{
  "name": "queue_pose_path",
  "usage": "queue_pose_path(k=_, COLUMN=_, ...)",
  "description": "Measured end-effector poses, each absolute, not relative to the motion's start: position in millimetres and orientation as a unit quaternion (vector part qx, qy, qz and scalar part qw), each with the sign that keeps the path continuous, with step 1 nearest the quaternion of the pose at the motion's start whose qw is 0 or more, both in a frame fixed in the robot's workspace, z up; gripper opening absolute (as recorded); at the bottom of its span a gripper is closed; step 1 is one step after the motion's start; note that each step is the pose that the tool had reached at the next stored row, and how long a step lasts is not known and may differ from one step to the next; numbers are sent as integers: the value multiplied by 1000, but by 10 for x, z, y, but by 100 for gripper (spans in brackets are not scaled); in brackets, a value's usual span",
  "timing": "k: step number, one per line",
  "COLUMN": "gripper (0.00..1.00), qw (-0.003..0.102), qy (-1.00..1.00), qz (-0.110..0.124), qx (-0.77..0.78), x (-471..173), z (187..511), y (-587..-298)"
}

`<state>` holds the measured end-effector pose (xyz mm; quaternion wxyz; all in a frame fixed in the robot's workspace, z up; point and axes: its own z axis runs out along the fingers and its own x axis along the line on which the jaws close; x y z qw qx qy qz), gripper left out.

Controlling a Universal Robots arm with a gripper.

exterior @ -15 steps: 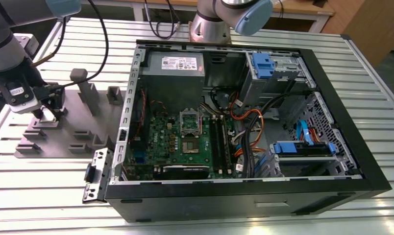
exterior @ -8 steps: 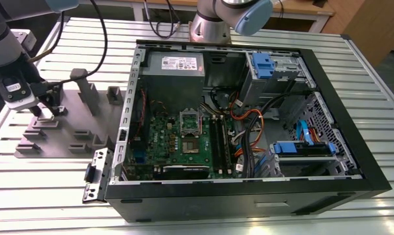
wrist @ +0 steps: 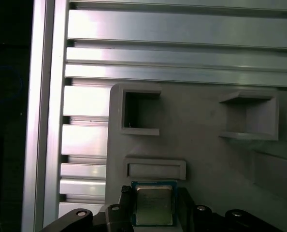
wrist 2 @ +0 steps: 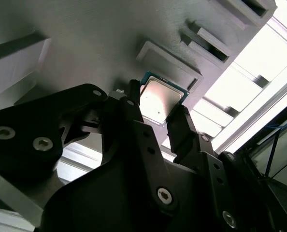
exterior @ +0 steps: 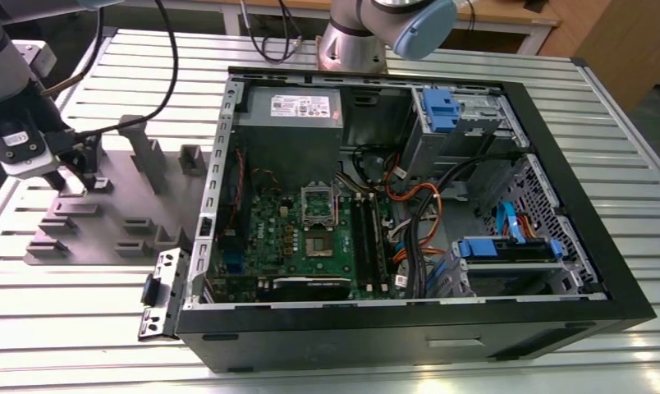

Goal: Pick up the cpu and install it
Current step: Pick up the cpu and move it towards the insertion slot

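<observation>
- Where the grey robot arm [exterior: 7, 66] reaches down at the exterior view's left, its black two-fingered gripper [exterior: 73, 176] sits low over a grey moulded fixture plate [exterior: 111, 234] on the ribbed aluminium table [exterior: 89, 320].
- The gripper is clamped on the cpu [wrist 2: 160, 99], a small flat square chip with a silvery metal top and a greenish rim. In the second wrist view a black finger [wrist 2: 133, 104] presses against each of two opposite edges.
- In the first wrist view, the cpu [wrist: 153, 205] sits between the finger ends, just beside a shallow rectangular raised pocket [wrist: 155, 169] of the plate.
- I cannot tell whether the chip rests on the plate or is raised off it.
- A large black computer case [exterior: 418, 345], side panel off, lies on the table beside the plate, toward the exterior view's right.
- Inside it are a green circuit board [exterior: 270, 226] with a rectangular metal-framed socket [exterior: 319, 205], well apart from the gripper, and a grey box with a white label [exterior: 291, 107].
</observation>
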<state>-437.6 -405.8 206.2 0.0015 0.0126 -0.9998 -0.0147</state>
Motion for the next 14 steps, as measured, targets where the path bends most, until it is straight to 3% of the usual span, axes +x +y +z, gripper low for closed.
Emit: queue_pose_path(k=14, gripper=47, qw=1, qy=-1000, qz=-15, qx=13, x=-4376, z=2261, y=-4058)
